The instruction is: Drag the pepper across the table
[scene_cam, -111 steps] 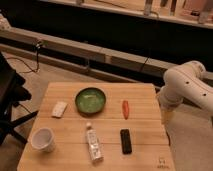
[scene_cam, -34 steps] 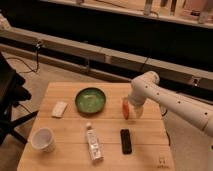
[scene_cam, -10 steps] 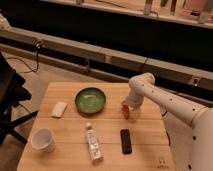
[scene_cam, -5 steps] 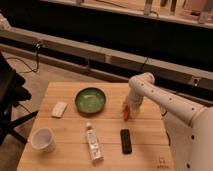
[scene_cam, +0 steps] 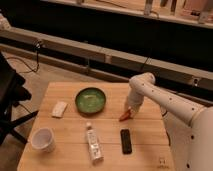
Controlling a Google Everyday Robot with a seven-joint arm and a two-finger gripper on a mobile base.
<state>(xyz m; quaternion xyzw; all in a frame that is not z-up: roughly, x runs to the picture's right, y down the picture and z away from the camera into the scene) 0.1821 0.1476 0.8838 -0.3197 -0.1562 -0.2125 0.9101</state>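
Note:
The pepper [scene_cam: 123, 117], small, slim and red-orange, lies tilted on the light wooden table [scene_cam: 70, 125], right of centre. My gripper [scene_cam: 129, 110] is at the end of the white arm, which reaches in from the right. It is down on the pepper's upper right end and hides that end. The pepper's tip points to the lower left, toward the white bottle.
A green bowl [scene_cam: 90, 99] stands just left of the pepper. A white bottle [scene_cam: 93, 144] lies at the front centre, a white cup [scene_cam: 43, 139] at the front left and a white packet [scene_cam: 59, 109] at the left. A small dark logo [scene_cam: 161, 161] marks the front right corner.
The gripper has come down onto the pepper. The pepper has tilted and slid a little toward the table's front, closer to the remote.

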